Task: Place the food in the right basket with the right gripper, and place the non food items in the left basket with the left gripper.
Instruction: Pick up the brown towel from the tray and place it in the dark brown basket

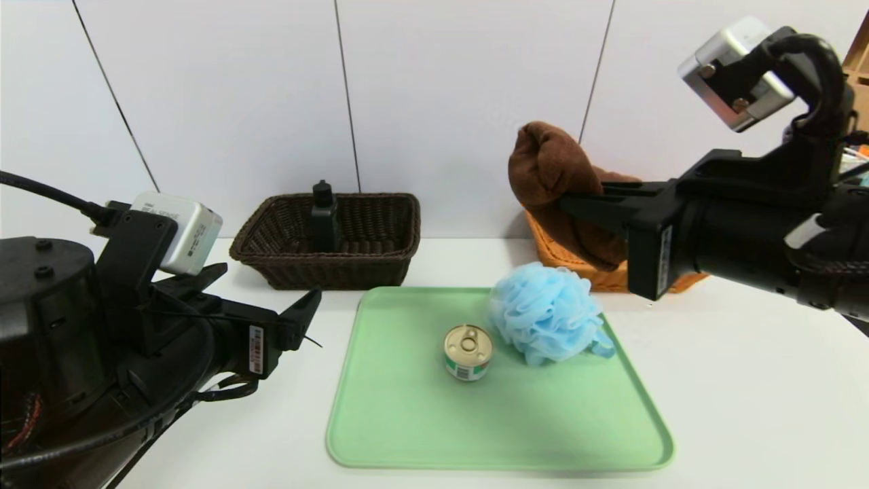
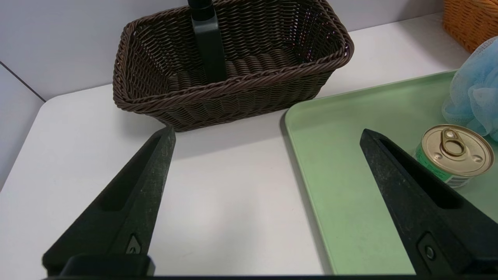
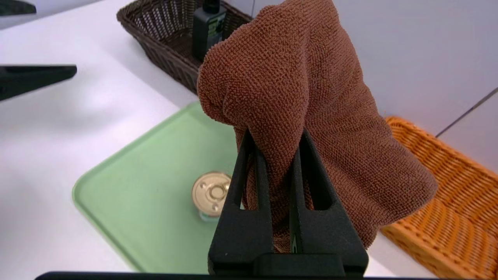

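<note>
Nearest, left gripper (image 1: 309,309) fingers spread, empty above tabletop (image 1: 747,380); tin can (image 1: 467,351) and blue pouf (image 1: 546,322) on green tray (image 1: 407,407); farther, right gripper (image 3: 277,140) fingers pinching brown towel (image 1: 553,176) raised beside orange basket (image 3: 447,194); bottle (image 1: 324,217) in dark basket (image 1: 380,265).

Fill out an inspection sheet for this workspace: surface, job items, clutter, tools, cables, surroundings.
Surface: white table carrying a green tray.
Job's things: tin can and blue pouf on the tray; black bottle upright in the dark basket; brown towel held over the orange basket.
Clutter: nothing seen.
Tools: right tool shut on the towel; left tool open, empty, beside the tray.
Cables: black cable on the left arm.
Surroundings: white panelled wall.
</note>
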